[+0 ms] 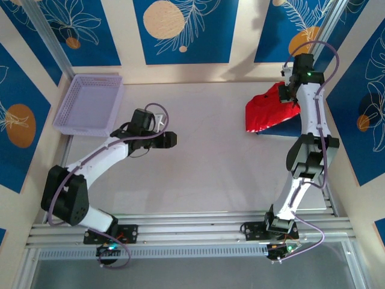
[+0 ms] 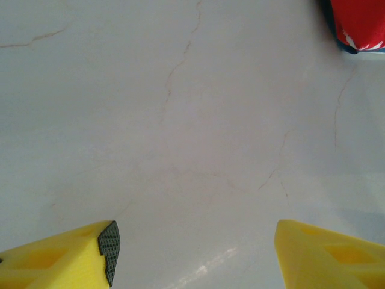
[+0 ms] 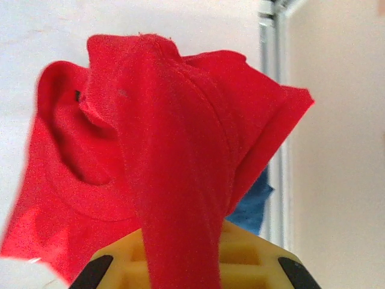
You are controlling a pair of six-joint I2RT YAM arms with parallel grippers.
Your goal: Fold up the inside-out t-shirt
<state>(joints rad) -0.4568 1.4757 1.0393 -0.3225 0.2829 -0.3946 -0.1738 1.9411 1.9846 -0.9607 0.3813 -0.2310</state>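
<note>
**Position of the workpiece.** The inside-out t-shirt [image 1: 267,111] lies bunched at the far right of the counter [image 1: 204,120], close to the right-hand frame post. It is not spread flat. A dark blue garment [image 3: 252,205] shows beneath its right edge, touching it.

**Right arm [image 1: 310,114].** The right jaws are closed on the t-shirt [image 3: 168,156]. In the right wrist view, a rolled band of red cloth runs straight out from between them, and the rest hangs to either side. In the top view, the loose bulk trails from the pinch point toward the left and the near side of the counter.

**Left arm [image 1: 102,153].** The left jaws stand wide and hold nothing, over bare counter at centre-left. They face right. A corner of the t-shirt [image 2: 361,24] sits at the upper right of the left wrist view, well apart from them.

**Governing relation.** The right arm is the nearer. The left arm would probably need to cross the open counter rightward to take a second edge.
</note>
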